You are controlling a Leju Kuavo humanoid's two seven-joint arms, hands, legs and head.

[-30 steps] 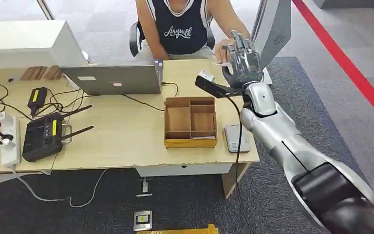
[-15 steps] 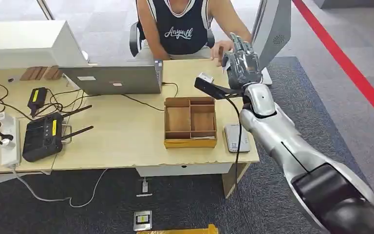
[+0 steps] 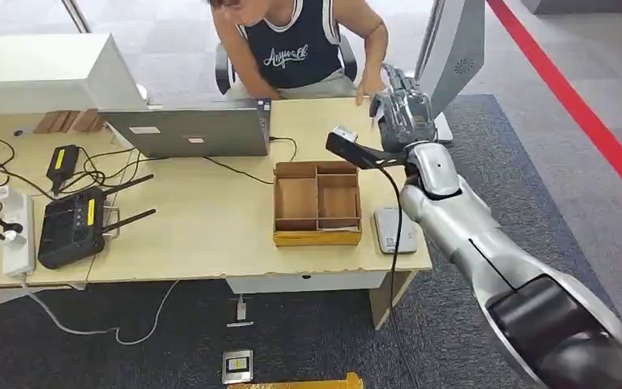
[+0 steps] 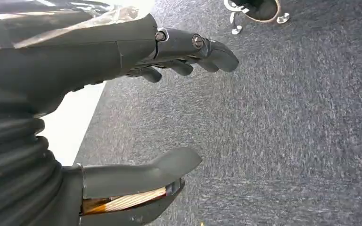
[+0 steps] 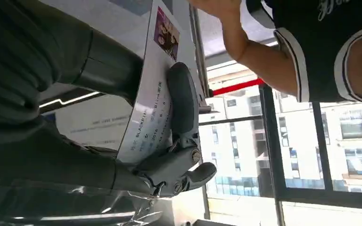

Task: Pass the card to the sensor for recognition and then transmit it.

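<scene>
One white card (image 5: 153,92) with printed text and a small photo sits pinched in the right hand (image 5: 169,141), the thumb (image 5: 183,101) pressed across its printed face and the darker fingers curled behind it. In the head view that right hand (image 3: 401,105) is raised over the desk's (image 3: 202,219) far corner at about 1 o'clock, its fingers closed around the card. A person's hand (image 3: 370,81) hovers just beside it at 11 o'clock, the person (image 3: 296,44) seated behind the desk. Nearer, at 6 o'clock from the hand, a grey sensor (image 3: 393,229) lies flat by the desk's edge, just beside a wooden compartment box (image 3: 317,203). A laptop (image 3: 186,130) stands toward 9 o'clock. The left hand (image 4: 160,94) hangs over grey carpet (image 4: 287,117), fingers apart and holding nothing.
</scene>
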